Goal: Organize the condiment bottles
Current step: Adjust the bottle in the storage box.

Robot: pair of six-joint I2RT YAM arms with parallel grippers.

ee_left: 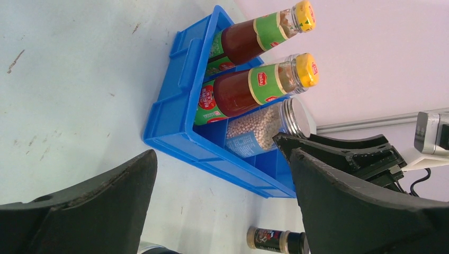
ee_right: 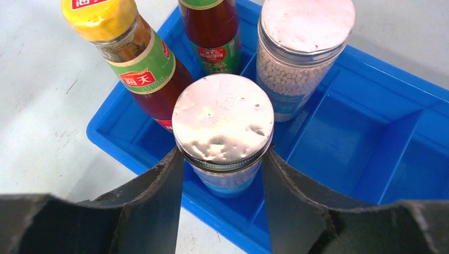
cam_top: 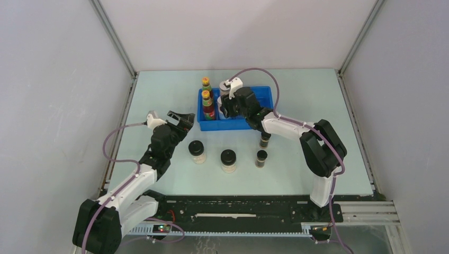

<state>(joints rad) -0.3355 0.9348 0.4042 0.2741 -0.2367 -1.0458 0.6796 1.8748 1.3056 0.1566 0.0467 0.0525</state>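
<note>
- Right wrist view: right jaws grip a silver-lidded jar in the blue tray; its base is hidden.
- Beside it stand a second silver-lidded jar and two red-labelled bottles, one cap cut off.
- Left jaws gape empty, left of the tray.
- Black-lidded jars and vials stand on the table; the right arm partly hides one vial.

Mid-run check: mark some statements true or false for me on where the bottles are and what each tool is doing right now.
1. The right tool is shut on a silver-lidded jar. True.
2. Both red sauce bottles stand on the table. False: both stand in the blue tray.
3. The left tool holds one of the black-lidded jars. False: it is open and empty; both stand on the table.
4. Two dark vials stand outside the tray. True.
</note>
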